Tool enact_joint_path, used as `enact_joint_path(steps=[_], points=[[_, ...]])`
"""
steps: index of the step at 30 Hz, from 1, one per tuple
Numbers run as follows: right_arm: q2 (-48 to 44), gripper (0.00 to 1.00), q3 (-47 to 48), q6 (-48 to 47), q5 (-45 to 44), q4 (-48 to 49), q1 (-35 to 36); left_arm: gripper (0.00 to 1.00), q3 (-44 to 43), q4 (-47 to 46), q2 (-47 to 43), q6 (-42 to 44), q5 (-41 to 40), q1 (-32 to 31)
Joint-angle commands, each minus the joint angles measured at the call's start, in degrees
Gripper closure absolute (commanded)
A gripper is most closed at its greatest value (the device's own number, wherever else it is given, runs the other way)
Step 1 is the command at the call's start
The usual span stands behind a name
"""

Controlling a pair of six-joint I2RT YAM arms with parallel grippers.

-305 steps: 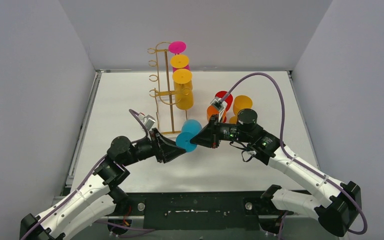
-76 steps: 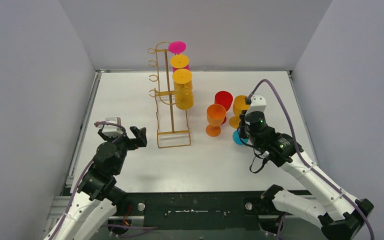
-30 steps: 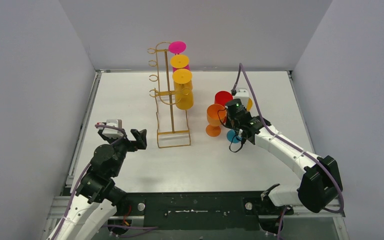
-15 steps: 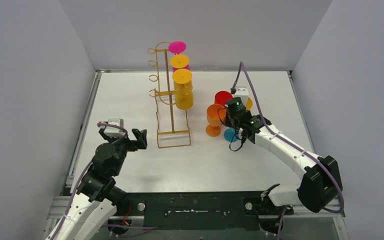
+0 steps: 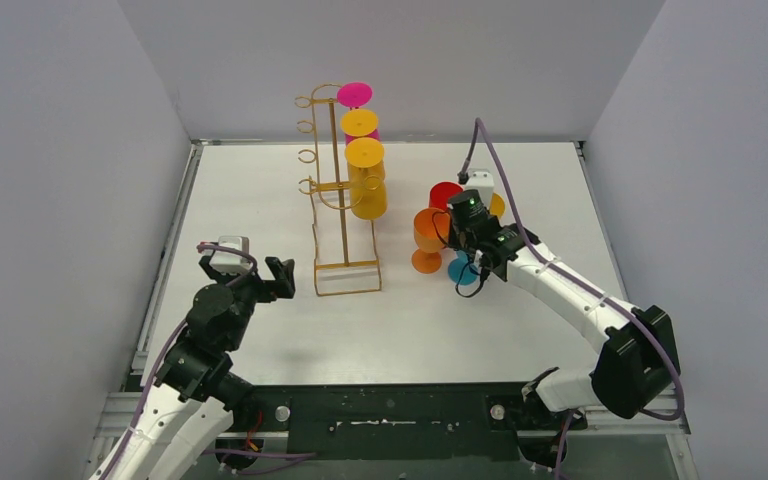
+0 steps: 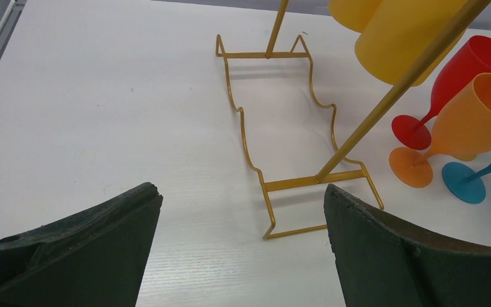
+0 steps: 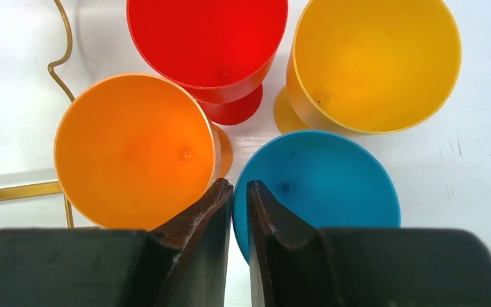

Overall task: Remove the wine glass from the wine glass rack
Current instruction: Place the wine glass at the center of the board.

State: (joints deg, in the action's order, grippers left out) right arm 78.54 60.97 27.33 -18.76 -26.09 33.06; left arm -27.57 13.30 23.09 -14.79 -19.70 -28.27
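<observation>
While the left gripper (image 6: 241,192) hung well above the surface (image 5: 250,190) on the near left of the wine glass rack (image 6: 358,137), its jaws gaped wide on nothing. Right of the rack's base, the right gripper (image 7: 240,185) pointed down at the blue wine glass (image 7: 319,185), which stood upright on the surface. Its jaws were a narrow slit apart astride the rim, and whether they pinched it could not be told. On the rack side of the blue one stood an orange glass (image 7: 134,153). Beyond these stood a red glass (image 7: 208,38) and a yellow glass (image 7: 374,64), all upright and close together. Farther back, two yellow glasses (image 5: 365,152) and a pink glass (image 5: 355,95) hung upside down on the rack's right side.
</observation>
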Motion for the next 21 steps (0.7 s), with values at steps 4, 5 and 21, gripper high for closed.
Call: enact_joint_path(steps=[4,5,21], points=[[-1.2,0.81,6.7,-3.3,-1.5,-2.3,0.1,0.03,-1.6,-0.6,1.3,0.4,-0.8,0.5],[-1.6,0.81,7.4,-3.9,-1.7,-3.0,0.1,0.03,-1.7,-0.5,1.5,0.3,-0.8,0.5],[-14.3,0.51,-9.7,1.2,27.5,20.2,9.0,0.03,-2.6,1.1,1.5,-1.2,-5.1,1.0]])
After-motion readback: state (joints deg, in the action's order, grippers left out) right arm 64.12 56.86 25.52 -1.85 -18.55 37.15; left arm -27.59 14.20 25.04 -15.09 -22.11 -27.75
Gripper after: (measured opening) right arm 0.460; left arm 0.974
